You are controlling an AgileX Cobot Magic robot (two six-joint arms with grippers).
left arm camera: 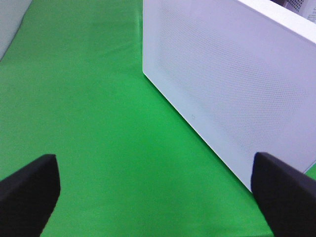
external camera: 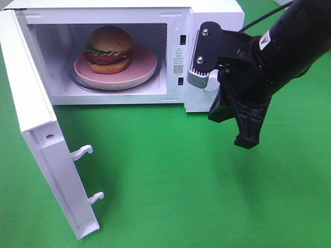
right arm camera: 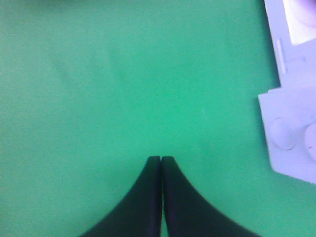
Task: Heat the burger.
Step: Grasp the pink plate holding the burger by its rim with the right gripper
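The burger (external camera: 108, 49) sits on a round pink plate (external camera: 139, 70) on the glass turntable inside the open white microwave (external camera: 217, 13). Its door (external camera: 44, 150) is swung wide toward the front left. My right gripper (external camera: 247, 142) hangs shut and empty in front of the microwave's control panel, fingers pointing down at the green cloth; in the right wrist view its fingertips (right arm camera: 161, 159) press together, with the control panel (right arm camera: 291, 138) off to the side. My left gripper (left arm camera: 158, 197) is open and empty, facing the outer face of the door (left arm camera: 232, 84); it does not show in the exterior view.
Two white latch hooks (external camera: 83, 151) stick out from the door's inner edge. Green cloth (external camera: 181, 181) covers the table all around. The right arm (external camera: 289, 36) reaches in from the upper right, partly covering the control panel.
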